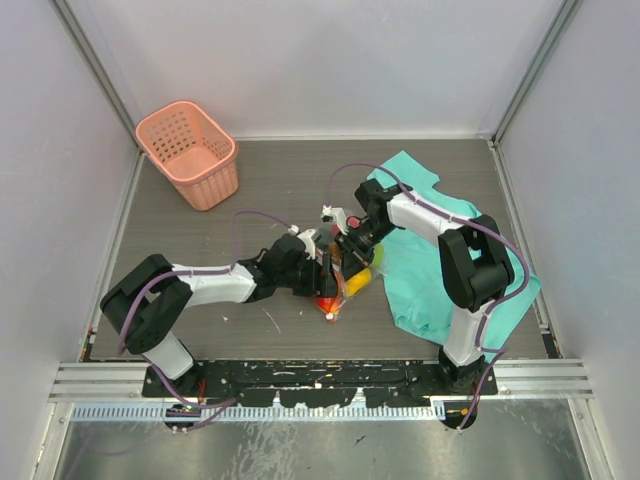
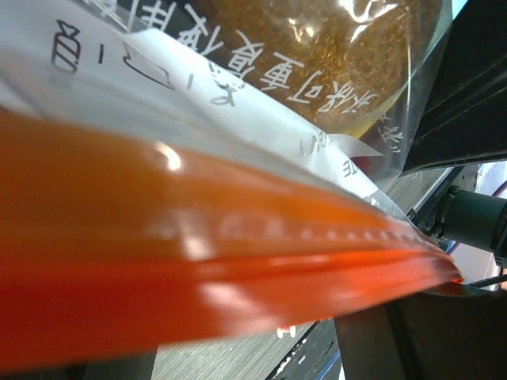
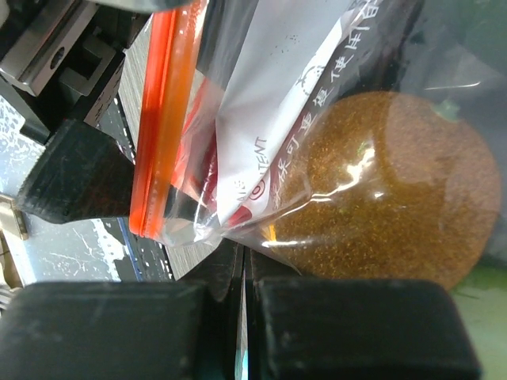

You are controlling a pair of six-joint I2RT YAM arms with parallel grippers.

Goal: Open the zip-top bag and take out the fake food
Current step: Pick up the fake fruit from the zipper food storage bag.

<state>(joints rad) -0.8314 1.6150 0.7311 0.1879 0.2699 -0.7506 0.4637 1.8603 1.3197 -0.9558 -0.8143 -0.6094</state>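
We get bright, even light from above, faint shadows; glare streaks the bag [image 3: 348, 170], its strip [image 2: 198, 261] blurred close-up.

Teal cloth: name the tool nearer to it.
Right. The right tool sits just off the teal cloth's left edge, gripping the zip-top bag; the left tool is beyond the bag, farther left.

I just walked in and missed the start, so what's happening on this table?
The robot is working on a clear plastic zip-top bag with an orange zip strip. Its right gripper is shut, pinching the bag's film beside a brown glittery round fake fruit inside. Its left gripper sits at the zip strip; it is open, not gripping yet. The fruit is not yet out.
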